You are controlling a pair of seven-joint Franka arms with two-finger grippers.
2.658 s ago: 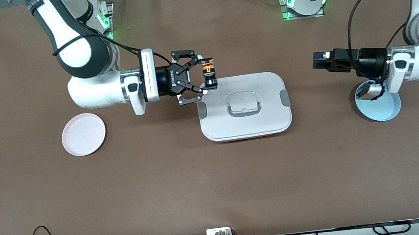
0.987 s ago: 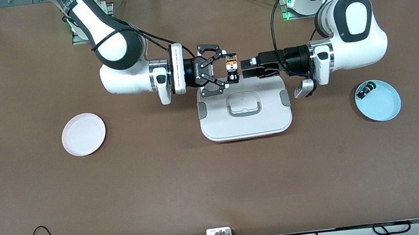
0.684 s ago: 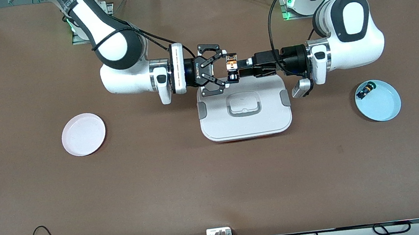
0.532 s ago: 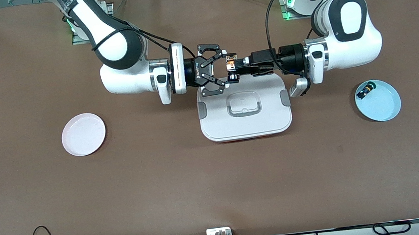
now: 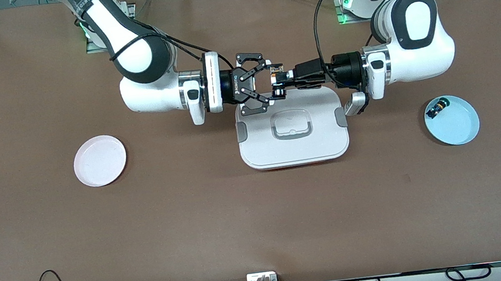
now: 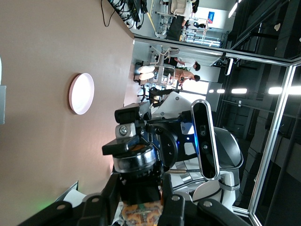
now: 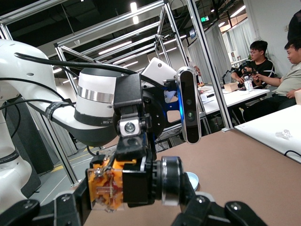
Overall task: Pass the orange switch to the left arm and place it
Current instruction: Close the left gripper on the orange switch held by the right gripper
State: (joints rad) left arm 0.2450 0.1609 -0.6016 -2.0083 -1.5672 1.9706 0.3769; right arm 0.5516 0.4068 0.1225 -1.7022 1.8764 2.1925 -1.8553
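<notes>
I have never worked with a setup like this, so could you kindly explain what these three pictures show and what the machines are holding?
Two white robot arms stand at a brown table. The wide picture comes from a high camera facing them; the other two come from cameras on each arm's wrist. The right gripper is shut on the orange switch, a tiny push-button, over the edge of the white lidded box. The left gripper has closed on the same switch, as in a handover. A pink plate lies toward the right arm's end. A blue plate toward the left arm's end holds a small green-topped switch.
</notes>
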